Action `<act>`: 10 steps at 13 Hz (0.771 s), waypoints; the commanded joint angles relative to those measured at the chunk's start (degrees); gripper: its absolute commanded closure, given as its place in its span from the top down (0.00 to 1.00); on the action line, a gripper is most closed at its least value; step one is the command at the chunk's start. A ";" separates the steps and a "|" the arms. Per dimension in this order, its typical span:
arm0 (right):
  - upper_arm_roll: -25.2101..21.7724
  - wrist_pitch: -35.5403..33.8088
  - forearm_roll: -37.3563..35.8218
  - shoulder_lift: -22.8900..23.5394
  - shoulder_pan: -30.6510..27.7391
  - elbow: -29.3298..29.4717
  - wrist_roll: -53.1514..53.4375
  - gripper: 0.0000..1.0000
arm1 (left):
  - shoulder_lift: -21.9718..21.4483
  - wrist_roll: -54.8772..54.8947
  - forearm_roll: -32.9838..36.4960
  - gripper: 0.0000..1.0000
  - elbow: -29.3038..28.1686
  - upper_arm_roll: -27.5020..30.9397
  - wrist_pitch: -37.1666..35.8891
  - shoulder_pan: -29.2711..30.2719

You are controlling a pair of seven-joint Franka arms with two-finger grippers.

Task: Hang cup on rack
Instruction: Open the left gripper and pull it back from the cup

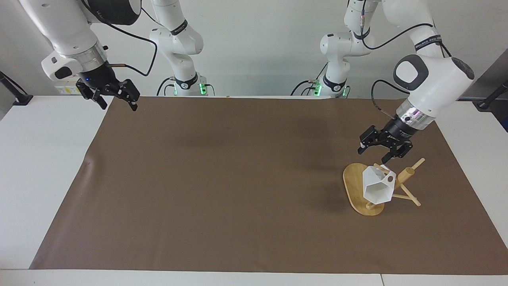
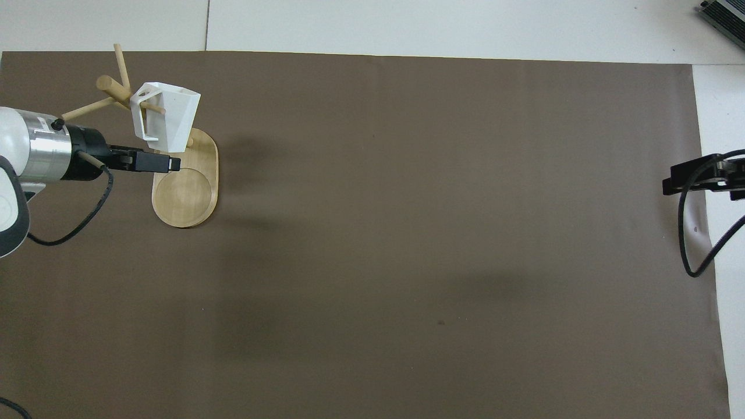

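Facing view, lower right of frame: small white faceted cup [image 1: 377,186] hanging on light bamboo peg rack [image 1: 359,192]. Left gripper [image 1: 383,153] just above, jaws apart, empty. Right gripper [image 1: 107,92] waiting upper left of frame, jaws apart. Hanging looks done; next, backing away without bumping pegs.

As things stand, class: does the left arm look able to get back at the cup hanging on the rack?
Probably yes. The left gripper, open, is just above the cup, which hangs by its handle on a peg of the rack, with nothing between them.
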 commanded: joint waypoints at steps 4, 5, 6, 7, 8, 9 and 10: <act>0.14 0.50 -0.70 -0.78 -0.44 -0.18 -0.48 1.00 | -6.65 13.29 3.06 1.00 -1.14 -0.34 -7.36 4.04; 0.14 0.50 -0.70 -0.78 -0.44 -0.26 -0.48 1.00 | -7.35 18.90 3.14 1.00 -1.14 -0.25 -8.68 4.41; 0.14 0.50 -0.70 -0.78 -0.44 -0.27 -0.48 1.00 | -8.40 26.87 3.23 1.00 -1.14 -0.34 -9.65 4.41; 0.14 0.41 -0.70 -0.78 -0.44 -0.27 -0.48 1.00 | -8.76 32.69 3.23 1.00 -0.97 -0.34 -10.61 4.32; 0.14 0.41 -0.61 -0.86 -0.52 -0.35 -0.48 1.00 | -8.77 36.93 3.23 1.00 -0.71 -0.25 -11.41 4.41; 0.05 0.41 -0.61 -0.86 -0.52 -0.35 -0.48 1.00 | -8.77 42.63 3.32 1.00 -0.53 -0.16 -12.11 4.50; 0.14 0.41 -0.61 -0.86 -0.52 -0.35 -0.39 1.00 | -9.03 48.86 3.58 1.00 -0.44 -0.16 -12.81 4.41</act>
